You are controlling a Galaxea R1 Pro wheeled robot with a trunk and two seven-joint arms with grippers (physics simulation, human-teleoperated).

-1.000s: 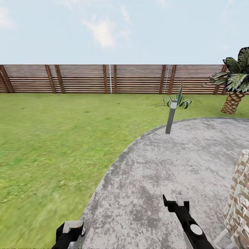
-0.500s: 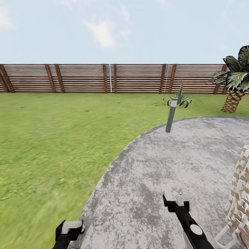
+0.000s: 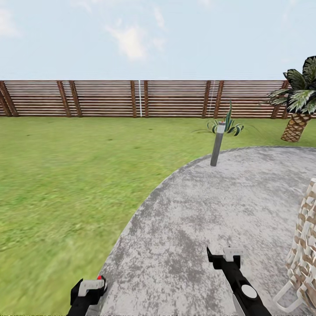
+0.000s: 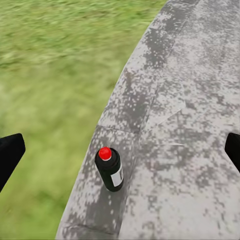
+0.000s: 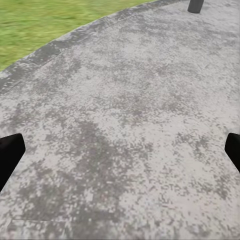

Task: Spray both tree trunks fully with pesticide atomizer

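On a grey paved patio (image 3: 228, 206) edged by green lawn (image 3: 66, 175), the pesticide atomizer (image 4: 110, 169) stands upright near the paving's rim, between the spread, empty fingers of the left gripper (image 4: 120, 150), while the right gripper (image 5: 120, 150) hovers spread and empty over bare paving.

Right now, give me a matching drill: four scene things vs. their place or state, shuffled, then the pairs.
1. pesticide atomizer
2. grey bollard
3. left end effector
4. short palm

A. by the fence at far right
B. open, hanging above the bottle
C. upright at the paved pad's edge beside the grass, under the left arm
D. standing at the pad's far edge

Pairs: 1-C, 2-D, 3-B, 4-A
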